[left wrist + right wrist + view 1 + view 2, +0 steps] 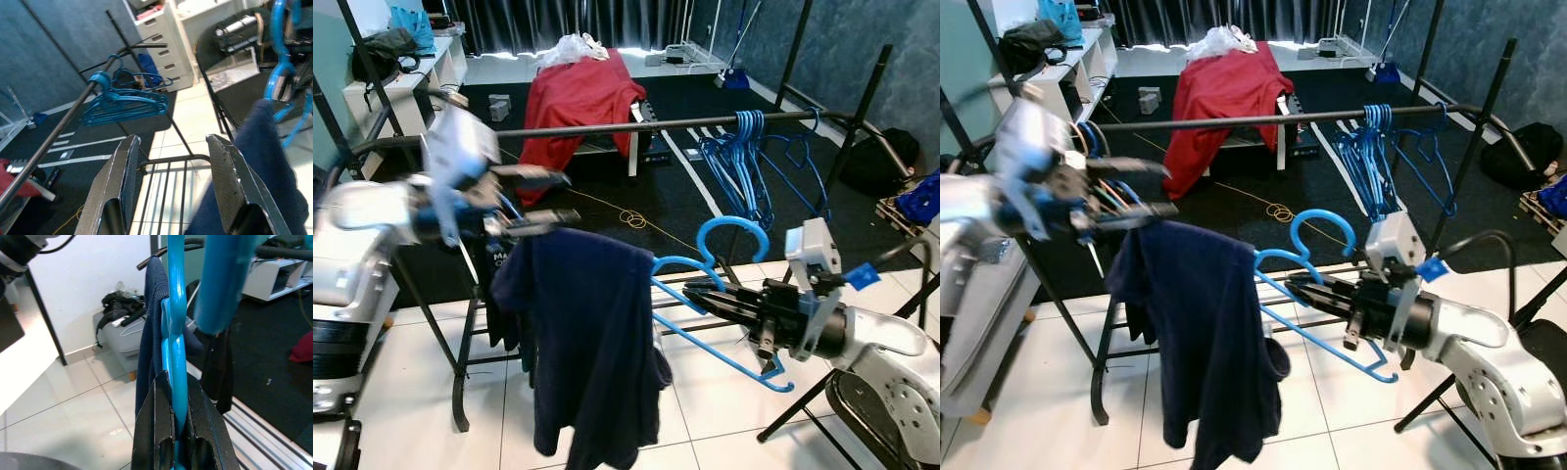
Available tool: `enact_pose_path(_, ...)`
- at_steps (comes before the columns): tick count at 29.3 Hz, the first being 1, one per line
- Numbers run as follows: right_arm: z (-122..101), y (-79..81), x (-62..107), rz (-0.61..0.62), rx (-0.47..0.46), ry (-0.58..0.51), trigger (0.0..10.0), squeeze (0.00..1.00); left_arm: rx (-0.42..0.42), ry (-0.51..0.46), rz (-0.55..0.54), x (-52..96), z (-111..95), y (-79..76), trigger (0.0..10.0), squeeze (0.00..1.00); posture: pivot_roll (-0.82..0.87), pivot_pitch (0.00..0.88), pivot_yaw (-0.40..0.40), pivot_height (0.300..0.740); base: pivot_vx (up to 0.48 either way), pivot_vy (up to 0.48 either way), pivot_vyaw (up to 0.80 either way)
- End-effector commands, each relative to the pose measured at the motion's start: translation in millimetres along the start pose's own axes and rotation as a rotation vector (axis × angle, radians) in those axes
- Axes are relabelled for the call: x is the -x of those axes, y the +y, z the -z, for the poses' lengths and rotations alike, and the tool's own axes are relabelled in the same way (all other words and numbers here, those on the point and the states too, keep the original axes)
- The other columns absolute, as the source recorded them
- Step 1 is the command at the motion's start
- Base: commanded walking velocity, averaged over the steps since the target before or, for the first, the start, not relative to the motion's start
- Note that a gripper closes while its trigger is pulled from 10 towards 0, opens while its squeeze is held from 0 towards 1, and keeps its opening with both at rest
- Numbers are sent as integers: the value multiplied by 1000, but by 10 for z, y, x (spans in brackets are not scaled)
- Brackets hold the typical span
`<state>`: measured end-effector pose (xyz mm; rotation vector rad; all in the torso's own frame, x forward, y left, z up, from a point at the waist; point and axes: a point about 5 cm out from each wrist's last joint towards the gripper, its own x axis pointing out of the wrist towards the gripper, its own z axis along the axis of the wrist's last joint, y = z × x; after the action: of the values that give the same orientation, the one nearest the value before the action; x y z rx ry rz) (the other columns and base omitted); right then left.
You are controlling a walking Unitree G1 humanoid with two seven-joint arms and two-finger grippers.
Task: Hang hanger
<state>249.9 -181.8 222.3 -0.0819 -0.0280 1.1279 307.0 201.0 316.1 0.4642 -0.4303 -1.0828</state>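
A blue hanger point(724, 294) carrying a navy garment point(587, 343) was clamped by the right gripper point(700, 292), below and in front of the black rail point(636, 124). The left gripper point(558, 196) was spread wide, grasping nothing, above the garment. Risk judged: garment slipping off, or hook snagging the bunched blue hangers point(744, 157).

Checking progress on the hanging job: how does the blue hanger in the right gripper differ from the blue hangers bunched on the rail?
The held blue hanger carries a navy garment; the bunched hangers are bare. The held one lies tilted below the rail, clamped in the right gripper, while the bunched ones hang by their hooks. Both are the same blue plastic type.
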Motion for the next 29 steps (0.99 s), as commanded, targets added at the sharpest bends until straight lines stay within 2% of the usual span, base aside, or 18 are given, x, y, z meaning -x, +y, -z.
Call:
enact_pose_path(1,-89,17,66,-6,23,-19,0,0,39,-14,-61,160,9,86,10000,0,-59,59,27,740,0,0,0)
enact_pose_path(2,-89,17,66,-6,23,-19,0,0,39,-14,-61,160,9,86,10000,0,-59,59,27,740,0,0,0)
enact_pose_path(4,-162,-4,151,12,35,-38,0,0,165,-32,-88,325,182,48,10000,0,-58,58,31,740,0,0,0)
enact_pose_path(6,-162,-4,151,12,35,-38,0,0,165,-32,-88,325,182,48,10000,0,-58,58,31,740,0,0,0)
enact_pose_path(8,-276,-17,169,13,51,-87,0,0,257,-44,-35,310,369,-153,10000,0,-58,52,33,740,0,0,0)
enact_pose_path(10,-365,-33,183,16,58,-133,0,0,334,-97,-26,317,464,-262,10000,0,-61,50,31,740,0,0,0)
enact_pose_path(16,-429,-30,203,4,63,-158,0,0,384,-102,-24,337,579,-340,10000,0,-63,46,28,740,0,0,0)
enact_pose_path(23,-474,-12,165,-20,59,-183,0,0,417,-89,-6,178,684,-472,10000,0,-65,50,23,740,0,0,0)
enact_pose_path(28,-484,-17,161,-22,56,-183,0,0,423,-66,-27,114,737,-483,10000,0,-70,52,23,740,0,0,0)
enact_pose_path(29,-487,-17,160,-23,56,-183,0,0,417,-55,-61,104,762,-452,10000,0,-71,52,23,740,0,0,0)
